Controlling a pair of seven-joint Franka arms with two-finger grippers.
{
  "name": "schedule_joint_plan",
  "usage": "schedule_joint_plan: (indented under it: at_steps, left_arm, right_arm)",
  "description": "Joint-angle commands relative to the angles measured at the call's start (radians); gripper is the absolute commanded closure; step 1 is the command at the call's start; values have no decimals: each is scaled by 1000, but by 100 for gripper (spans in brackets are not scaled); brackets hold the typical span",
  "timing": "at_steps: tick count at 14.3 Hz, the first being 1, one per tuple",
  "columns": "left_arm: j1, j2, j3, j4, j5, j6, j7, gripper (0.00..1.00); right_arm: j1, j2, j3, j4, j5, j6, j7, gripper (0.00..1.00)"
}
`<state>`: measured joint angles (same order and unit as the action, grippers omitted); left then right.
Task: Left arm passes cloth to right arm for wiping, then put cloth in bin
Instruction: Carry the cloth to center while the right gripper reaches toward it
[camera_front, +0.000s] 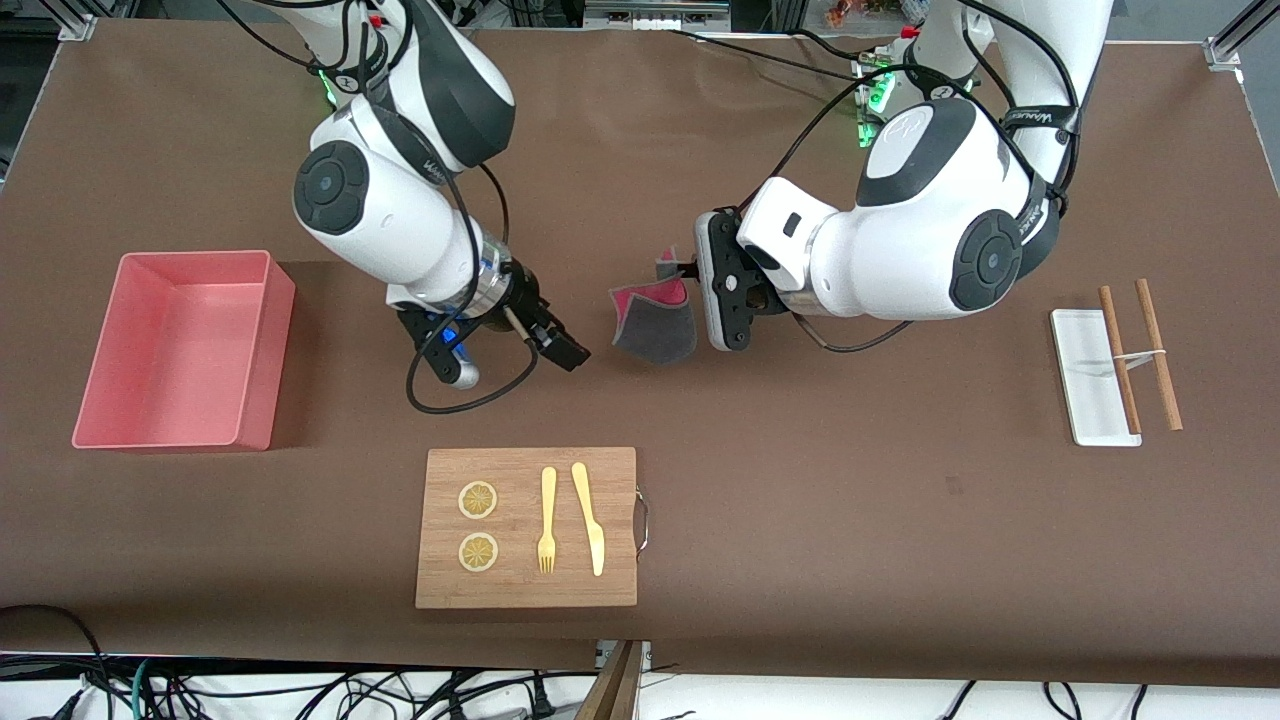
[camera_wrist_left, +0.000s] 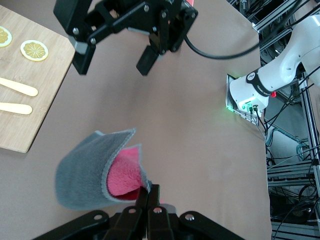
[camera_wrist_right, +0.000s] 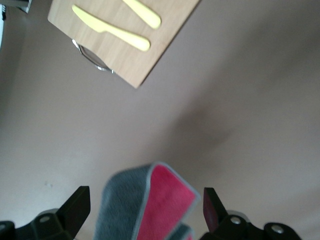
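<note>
Brown table (camera_front: 860, 520), both arms reaching in over its middle. Left arm (camera_front: 930, 230) coming from its base w/ hand turned sideways; left gripper (camera_front: 690, 272) up in the air over bare table, fingers (camera_wrist_left: 153, 196) pressed together on a corner of the cloth (camera_front: 655, 320), pinching it. Right arm (camera_front: 390, 200) angled down from its own base; right gripper (camera_front: 555, 340) also over bare table, just beside the cloth, fingers (camera_wrist_right: 79, 206) spread wide, nothing between them touching. Cloth hanging off left gripper, folded over, grey outside, magenta-red inside showing, clear of the table; in right wrist view hanging between the spread fingers, apart from both. Pink bin (camera_front: 185, 350) at right arm's end of table, well apart from cloth. Wooden board (camera_front: 527, 528) nearer the front camera than both grippers, carrying two lemon slices (camera_front: 478, 526), yellow fork (camera_front: 547, 520) and yellow knife (camera_front: 589, 517) side by side; metal handle (camera_front: 642, 521) on board's edge toward left arm's end. White tray (camera_front: 1090, 378) at left arm's end, w/ two brown sticks (camera_front: 1140, 352) lying partly across it, banded together.
</note>
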<state>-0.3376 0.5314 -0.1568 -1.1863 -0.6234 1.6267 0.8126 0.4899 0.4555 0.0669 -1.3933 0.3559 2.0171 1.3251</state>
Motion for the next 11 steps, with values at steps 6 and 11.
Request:
schedule_joint_plan:
  at_steps: [6,11]
  left_arm:
    - [-3,4,6,11,-22,-1,19,100]
    - [-1,4,6,13,-22,-2,19,100]
  right_arm:
    - [58,20,-7,14,133,71,219,0]
    - [75,35,-7,11,187,81,238,0]
